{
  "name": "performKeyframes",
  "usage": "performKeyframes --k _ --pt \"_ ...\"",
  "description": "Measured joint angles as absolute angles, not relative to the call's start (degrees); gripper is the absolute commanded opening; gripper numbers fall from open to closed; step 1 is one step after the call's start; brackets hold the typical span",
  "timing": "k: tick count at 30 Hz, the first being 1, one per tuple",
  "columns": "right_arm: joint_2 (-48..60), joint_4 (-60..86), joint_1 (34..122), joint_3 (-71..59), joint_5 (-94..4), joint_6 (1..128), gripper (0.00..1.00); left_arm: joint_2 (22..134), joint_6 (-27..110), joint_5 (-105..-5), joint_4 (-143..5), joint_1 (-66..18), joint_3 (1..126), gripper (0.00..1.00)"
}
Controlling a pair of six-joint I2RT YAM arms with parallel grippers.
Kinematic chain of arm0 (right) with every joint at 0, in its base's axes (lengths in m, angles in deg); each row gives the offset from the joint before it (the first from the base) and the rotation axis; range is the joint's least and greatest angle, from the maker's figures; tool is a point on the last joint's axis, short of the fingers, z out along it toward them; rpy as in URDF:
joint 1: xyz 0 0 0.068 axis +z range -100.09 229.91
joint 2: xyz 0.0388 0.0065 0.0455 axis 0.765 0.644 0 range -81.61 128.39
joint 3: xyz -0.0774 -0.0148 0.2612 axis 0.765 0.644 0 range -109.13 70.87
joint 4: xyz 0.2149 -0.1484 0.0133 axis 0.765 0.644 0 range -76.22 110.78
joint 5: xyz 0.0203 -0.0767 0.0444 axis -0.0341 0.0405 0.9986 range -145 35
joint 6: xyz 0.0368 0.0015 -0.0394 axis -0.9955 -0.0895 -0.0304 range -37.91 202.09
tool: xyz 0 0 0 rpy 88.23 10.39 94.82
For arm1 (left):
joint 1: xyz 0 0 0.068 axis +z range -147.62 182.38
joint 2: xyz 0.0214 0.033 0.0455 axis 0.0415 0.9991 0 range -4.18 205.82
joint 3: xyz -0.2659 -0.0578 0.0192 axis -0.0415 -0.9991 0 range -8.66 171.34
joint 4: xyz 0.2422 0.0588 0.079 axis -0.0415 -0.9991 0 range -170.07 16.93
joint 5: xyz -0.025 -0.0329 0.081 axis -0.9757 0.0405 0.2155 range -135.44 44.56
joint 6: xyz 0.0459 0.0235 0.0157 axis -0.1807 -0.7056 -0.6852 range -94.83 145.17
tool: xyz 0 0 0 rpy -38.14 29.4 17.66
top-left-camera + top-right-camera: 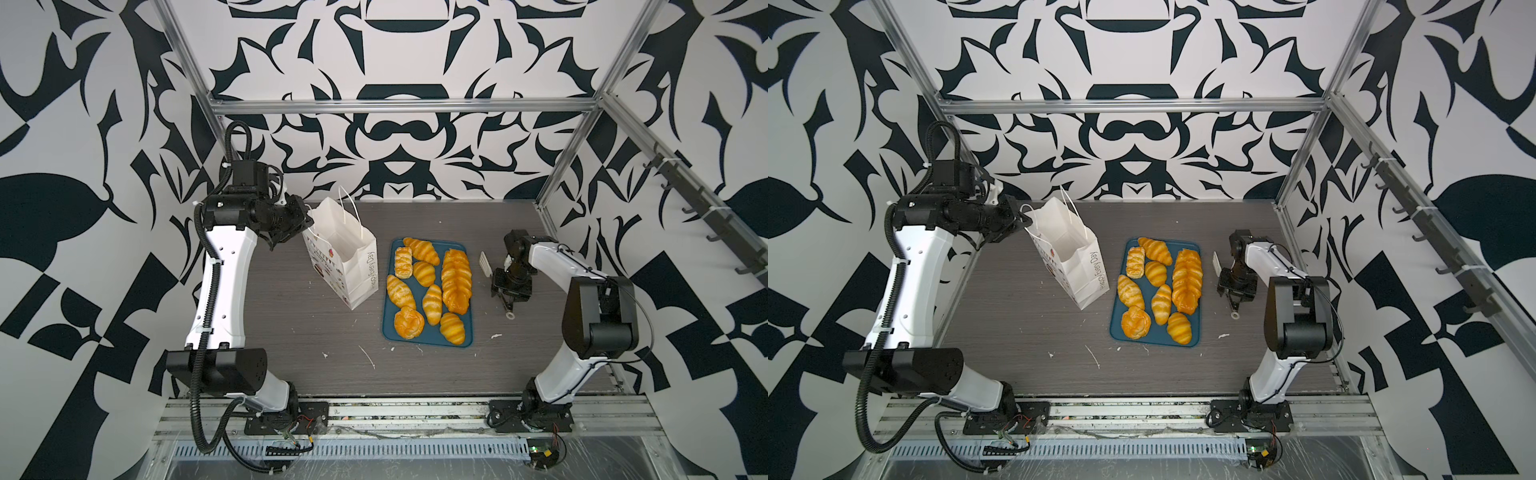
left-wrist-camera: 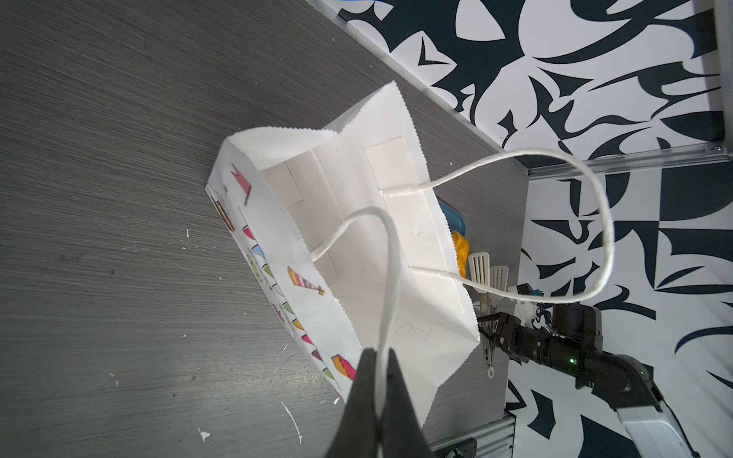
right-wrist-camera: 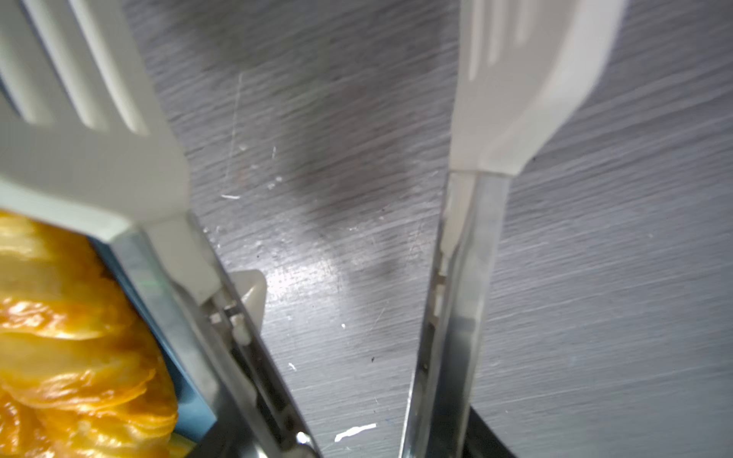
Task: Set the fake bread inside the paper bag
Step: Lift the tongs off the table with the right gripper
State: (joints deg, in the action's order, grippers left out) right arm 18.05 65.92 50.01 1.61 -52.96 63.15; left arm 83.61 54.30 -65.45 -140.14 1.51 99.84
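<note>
The paper bag (image 1: 353,270) is standing near the far edge of the worktop (image 1: 299,340), left of the middle, its empty mouth gaping, likely because the left tool (image 2: 377,372) is clenching one cord handle (image 2: 393,257) to steady it for loading, while all the fake bread (image 1: 432,303) is lying on the teal tray (image 1: 430,337) just beside it. The left arm is reaching in high from the left edge, wrist level with the bag's rim; the right arm is bending down by the tray's right rim, the right tool (image 1: 505,291) grasping white tongs (image 1: 485,264), blades apart and empty, beside the braided loaf (image 1: 457,274)
</note>
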Motion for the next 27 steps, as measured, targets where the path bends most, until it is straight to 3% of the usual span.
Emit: performKeyframes --k 27 --pt "9.17 71.08 50.01 0.02 -55.58 62.71 0.52 83.21 54.32 -66.08 -138.56 1.51 99.54 0.00"
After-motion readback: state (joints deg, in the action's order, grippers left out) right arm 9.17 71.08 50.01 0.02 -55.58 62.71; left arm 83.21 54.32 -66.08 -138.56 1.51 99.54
